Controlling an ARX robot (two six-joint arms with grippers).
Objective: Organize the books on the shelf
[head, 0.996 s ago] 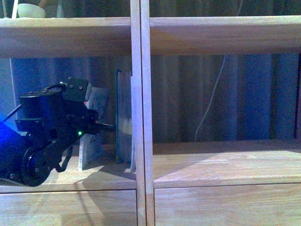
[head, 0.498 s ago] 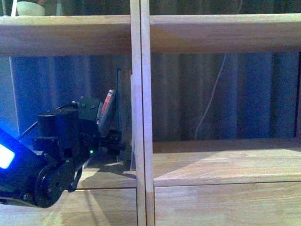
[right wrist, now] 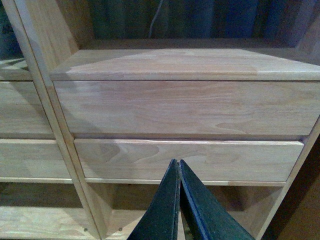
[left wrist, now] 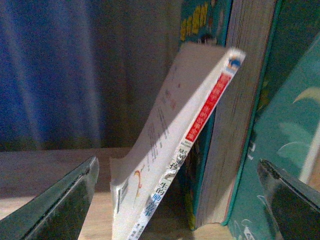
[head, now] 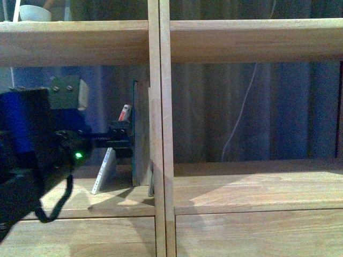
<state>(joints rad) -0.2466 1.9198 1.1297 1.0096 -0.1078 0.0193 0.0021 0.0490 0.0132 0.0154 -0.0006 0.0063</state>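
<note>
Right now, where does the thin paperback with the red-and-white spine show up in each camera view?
Front view: the thin paperback leans tilted in the left bay, its top against the teal book, partly hidden by the left gripper.
Left wrist view: the paperback fills the centre, slanting against the teal book.
Right wrist view: not in it; only drawer fronts.
Shared landmark: the teal book.

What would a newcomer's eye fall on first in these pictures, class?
Probably the dark left arm filling the front view's left side, its open gripper reaching into the shelf bay beside the central divider. Next, the thin paperback leaning tilted against the upright teal book, which stands by that divider. The right gripper hangs shut in front of the drawer fronts.
</note>
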